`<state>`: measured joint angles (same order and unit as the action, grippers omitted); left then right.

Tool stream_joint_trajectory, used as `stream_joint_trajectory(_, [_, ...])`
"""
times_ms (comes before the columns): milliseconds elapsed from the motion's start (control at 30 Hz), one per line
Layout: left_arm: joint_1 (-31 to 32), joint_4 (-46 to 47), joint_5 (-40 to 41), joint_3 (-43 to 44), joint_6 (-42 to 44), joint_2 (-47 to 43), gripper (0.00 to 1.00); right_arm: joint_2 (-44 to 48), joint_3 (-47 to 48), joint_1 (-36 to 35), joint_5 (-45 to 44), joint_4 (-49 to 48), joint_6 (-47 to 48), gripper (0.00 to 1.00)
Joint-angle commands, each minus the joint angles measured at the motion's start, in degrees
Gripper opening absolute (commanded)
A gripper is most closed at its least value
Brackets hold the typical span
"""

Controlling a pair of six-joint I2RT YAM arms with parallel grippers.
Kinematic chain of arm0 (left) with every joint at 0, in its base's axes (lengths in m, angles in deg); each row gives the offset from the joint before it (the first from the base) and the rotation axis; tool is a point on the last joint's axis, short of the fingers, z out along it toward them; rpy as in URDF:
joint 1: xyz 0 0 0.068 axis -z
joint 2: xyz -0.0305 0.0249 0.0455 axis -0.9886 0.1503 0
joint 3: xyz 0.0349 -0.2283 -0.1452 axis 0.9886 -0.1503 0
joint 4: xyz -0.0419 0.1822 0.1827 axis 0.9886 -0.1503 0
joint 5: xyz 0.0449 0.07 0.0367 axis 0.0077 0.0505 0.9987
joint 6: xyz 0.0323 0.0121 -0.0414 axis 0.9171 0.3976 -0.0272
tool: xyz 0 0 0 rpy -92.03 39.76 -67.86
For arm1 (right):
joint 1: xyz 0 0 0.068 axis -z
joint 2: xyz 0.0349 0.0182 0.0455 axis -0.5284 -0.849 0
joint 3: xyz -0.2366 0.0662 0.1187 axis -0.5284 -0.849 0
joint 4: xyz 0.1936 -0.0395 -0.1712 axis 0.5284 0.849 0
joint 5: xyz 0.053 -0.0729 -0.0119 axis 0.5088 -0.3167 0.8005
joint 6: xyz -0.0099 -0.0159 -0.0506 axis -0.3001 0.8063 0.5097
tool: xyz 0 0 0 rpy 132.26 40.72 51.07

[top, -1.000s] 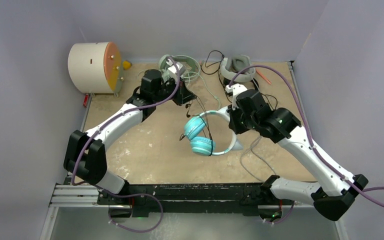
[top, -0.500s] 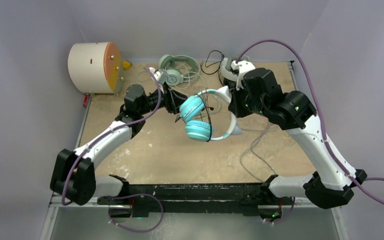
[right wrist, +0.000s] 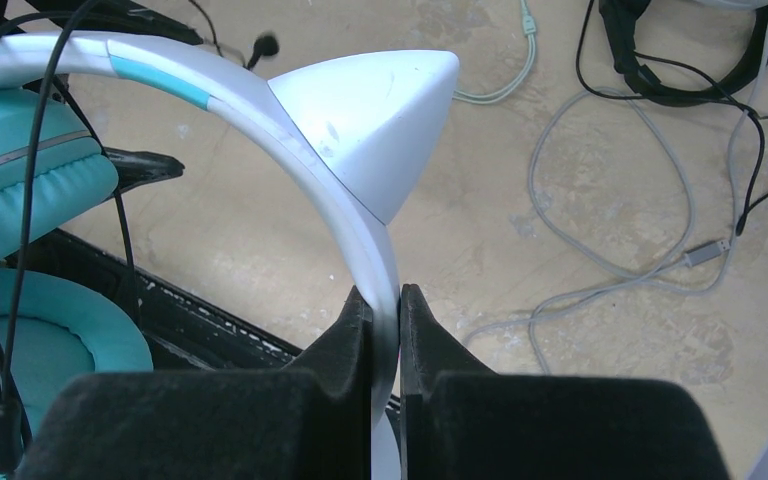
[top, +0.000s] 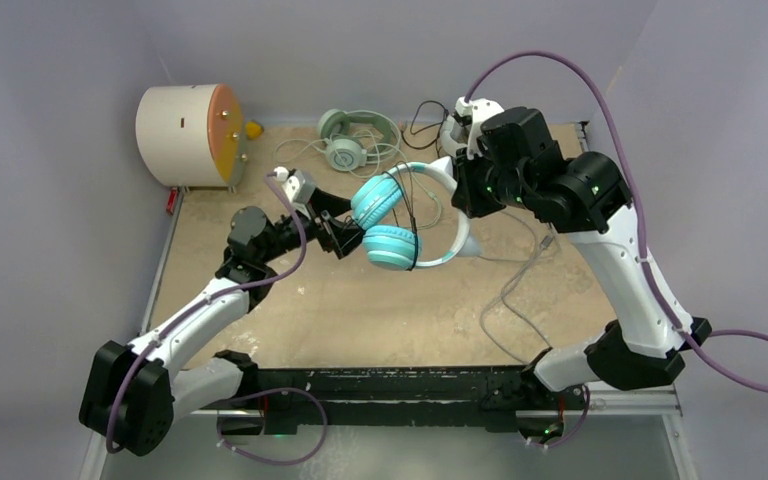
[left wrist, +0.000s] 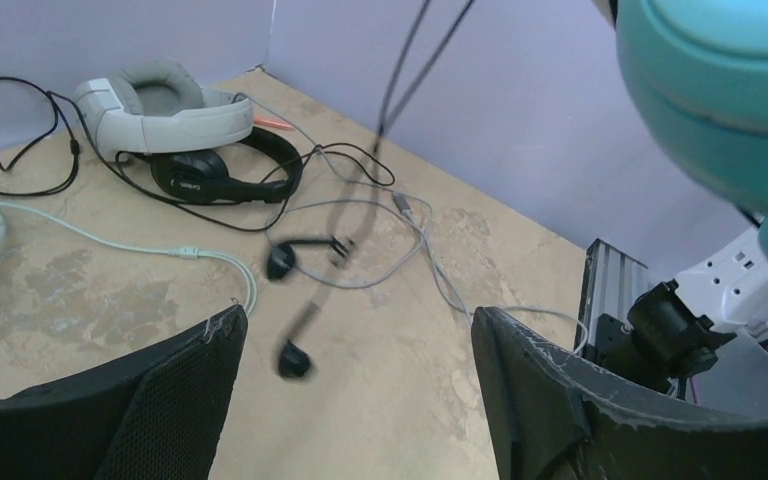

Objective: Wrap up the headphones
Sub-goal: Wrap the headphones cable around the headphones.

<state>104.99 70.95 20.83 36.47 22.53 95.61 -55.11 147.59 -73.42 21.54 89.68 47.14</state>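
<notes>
The teal-cupped headphones (top: 392,246) with a white band hang in the air above the table's middle. My right gripper (top: 460,196) is shut on the white band (right wrist: 345,180), just below its pointed ear. The thin black cable (right wrist: 0,250) of separate earphones drapes over the teal cups (right wrist: 20,190) and dangles loose, its black end (left wrist: 295,360) blurred. My left gripper (top: 345,234) is open just left of the cups, nothing between its fingers (left wrist: 180,400); a teal cup (left wrist: 720,90) hangs above it. Mint-green headphones (top: 345,140), a white-and-grey headset (left wrist: 160,105) and a black headset (left wrist: 220,175) lie at the back.
A cream drum (top: 185,135) with an orange face stands at the back left corner. A loose grey cable (top: 510,300) loops over the right part of the table. Pale green cord (left wrist: 110,240) trails from the mint headset. Purple walls close in the back and sides.
My left gripper has opened and pulled back toward the near left, away from the mint headset. The right arm has carried the teal headphones higher and a little further back.
</notes>
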Motion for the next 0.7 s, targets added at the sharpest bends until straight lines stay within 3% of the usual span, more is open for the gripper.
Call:
stream_joint_trajectory(0, [-0.3, 10.0, -1.7, -3.8, 2.2, -2.5, 0.81, 0.4, 3.6, -0.2, 2.4, -0.1, -2.0, 0.00])
stream_joint_trajectory(367, [-0.3, 19.2, -2.1, -3.9, 2.3, 3.5, 0.81, -0.9, 5.5, -0.3, 4.3, 0.4, -3.0, 0.00])
stream_joint_trajectory(667, [-0.1, 47.4, -13.1, -4.3, -10.5, 15.3, 0.80, -1.0, 5.8, -0.3, 4.8, -0.6, -4.3, 0.00])
